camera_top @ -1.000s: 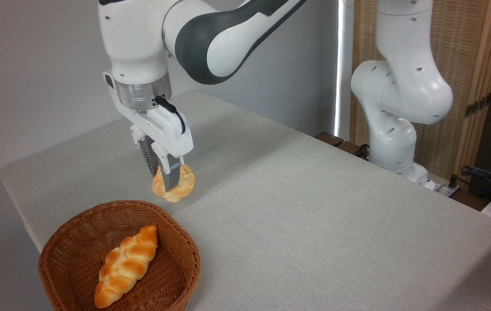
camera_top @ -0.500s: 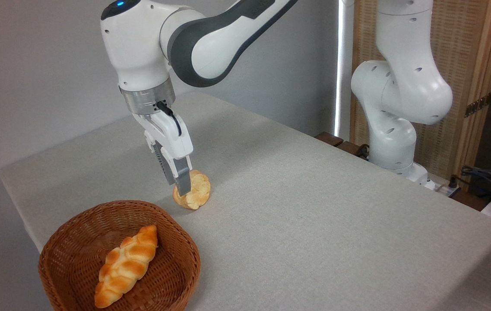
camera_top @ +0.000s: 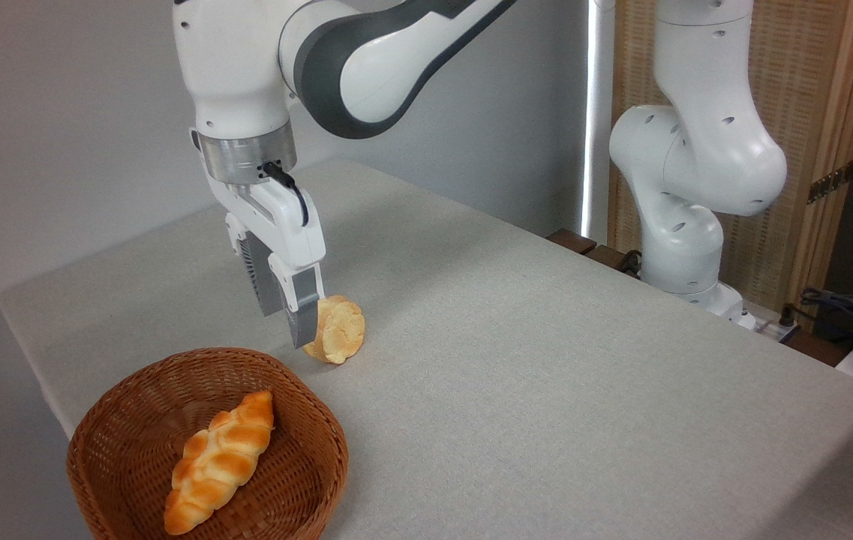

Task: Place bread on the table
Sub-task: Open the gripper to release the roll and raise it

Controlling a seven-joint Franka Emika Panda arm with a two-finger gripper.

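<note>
1. Now bread [camera_top: 336, 339] rests tilted on surface [camera_top: 546, 360], just beyond basket [camera_top: 133, 420] rim.
2. Gripper [camera_top: 287, 326]: fingers spread, holding nothing; near finger [camera_top: 304, 311] just beside bread's left edge.

Bread [camera_top: 336, 339] on table [camera_top: 546, 375], behind basket [camera_top: 133, 435] holding loaf [camera_top: 220, 461].

A plain pale grey wall [camera_top: 58, 112] fills the left and the middle behind the scene, evenly lit and bare. To the right of it a narrow bright vertical strip [camera_top: 586, 150] of light runs from top to bottom. Beside that stands a folding screen [camera_top: 816, 97] of woven, straw-coloured panels in light wooden frames, with a metal hinge [camera_top: 830, 182] on its edge. Low at the far right, dark cables [camera_top: 846, 307] lie tangled on a dark surface.
</note>
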